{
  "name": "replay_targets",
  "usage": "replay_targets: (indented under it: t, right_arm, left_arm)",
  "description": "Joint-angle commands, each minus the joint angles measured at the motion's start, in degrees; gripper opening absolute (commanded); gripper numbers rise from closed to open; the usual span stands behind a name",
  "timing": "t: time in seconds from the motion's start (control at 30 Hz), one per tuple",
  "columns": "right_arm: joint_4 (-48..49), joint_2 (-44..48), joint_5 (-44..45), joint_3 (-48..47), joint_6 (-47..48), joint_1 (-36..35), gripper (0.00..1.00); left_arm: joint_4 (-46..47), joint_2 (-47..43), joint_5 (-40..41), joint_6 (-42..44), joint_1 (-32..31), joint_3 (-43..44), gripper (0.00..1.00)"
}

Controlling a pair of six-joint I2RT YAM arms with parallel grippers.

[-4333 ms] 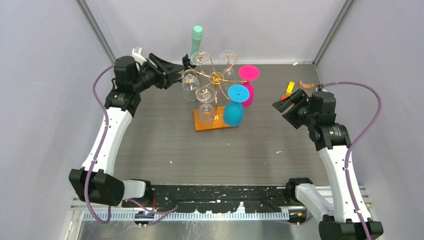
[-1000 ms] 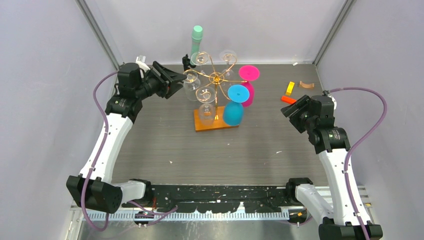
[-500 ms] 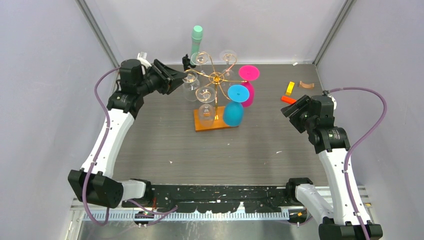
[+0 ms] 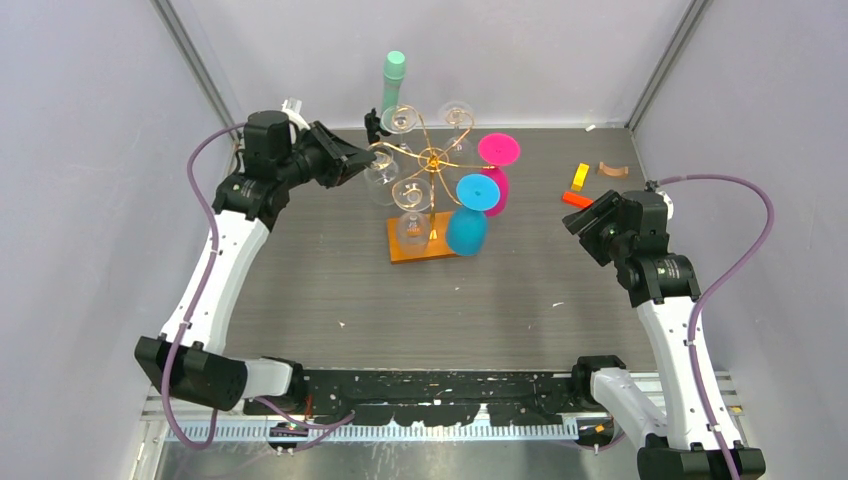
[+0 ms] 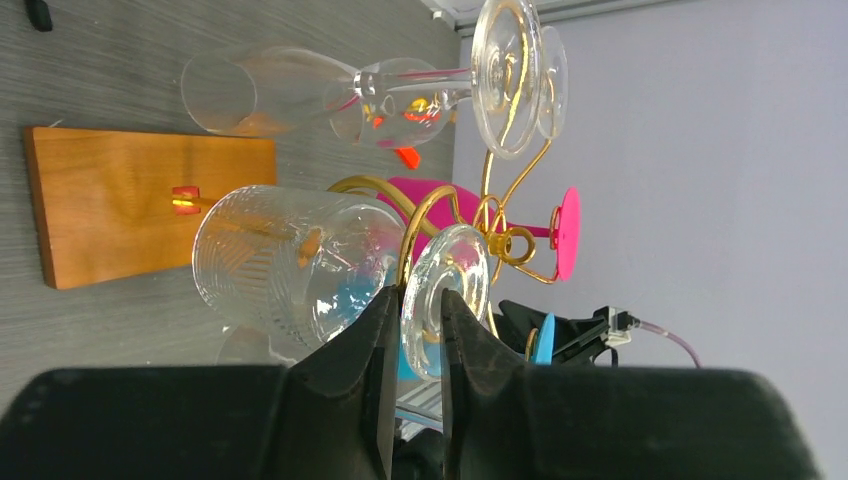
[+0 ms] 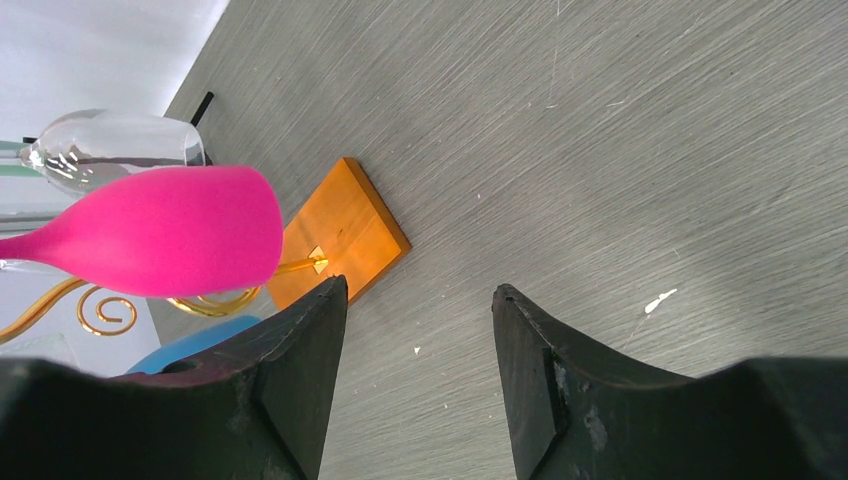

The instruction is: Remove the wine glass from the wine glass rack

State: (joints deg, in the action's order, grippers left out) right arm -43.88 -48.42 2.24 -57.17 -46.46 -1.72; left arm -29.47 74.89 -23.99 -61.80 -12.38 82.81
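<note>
Dark grey wood-grain table (image 4: 450,300) here, with a gold wire wine glass rack on an orange-brown wooden base (image 4: 432,250) toward the back. The left gripper (image 5: 420,297) has its fingers pinched on the foot of a clear ribbed wine glass (image 5: 290,265), which hangs upside down on the rack's left side. The right gripper (image 6: 415,300) hovers off right with its fingers spread.

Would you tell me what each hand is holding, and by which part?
The left hand pinches the clear ribbed wine glass by its round foot; the right hand holds nothing.

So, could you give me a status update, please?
Left gripper shut on wine glass foot. Right gripper open, standing off. Glass not yet off wine glass rack. Second clear glass close alongside.
</note>
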Motion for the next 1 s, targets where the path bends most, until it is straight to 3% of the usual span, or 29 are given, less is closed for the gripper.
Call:
replay_targets:
  t: [0.0, 0.2, 0.33, 0.53, 0.67, 0.97]
  right_arm:
    - [1.28, -0.51, 1.35, -0.01, 0.85, 0.00, 0.60]
    - [1.46, -0.97, 1.42, -0.22, 0.86, -0.03, 0.60]
    - [1.66, -1.04, 1.48, -0.06, 0.91, -0.02, 0.60]
    - [1.96, -1.30, 1.77, 0.61, 1.12, -0.03, 0.60]
    - [2.20, -1.56, 1.71, 0.82, 1.24, -0.02, 0.60]
    - [2.39, -1.85, 1.86, 0.98, 1.39, -0.01, 0.60]
  left_arm:
    - [-4.49, -2.52, 2.18, 6.75, 0.17, 3.51, 0.00]
    - [-4.41, -1.20, 2.58, 6.68, 0.17, 4.65, 0.01]
    - [-6.56, 0.35, 3.53, 8.82, 0.14, 7.08, 0.06]
    - [-14.12, 4.43, 4.45, 16.36, 0.16, 12.51, 0.18]
    - [-20.91, 7.06, 6.74, 21.42, 0.08, 16.77, 0.18]
    - [-24.91, 8.32, 9.99, 25.79, 0.07, 21.53, 0.23]
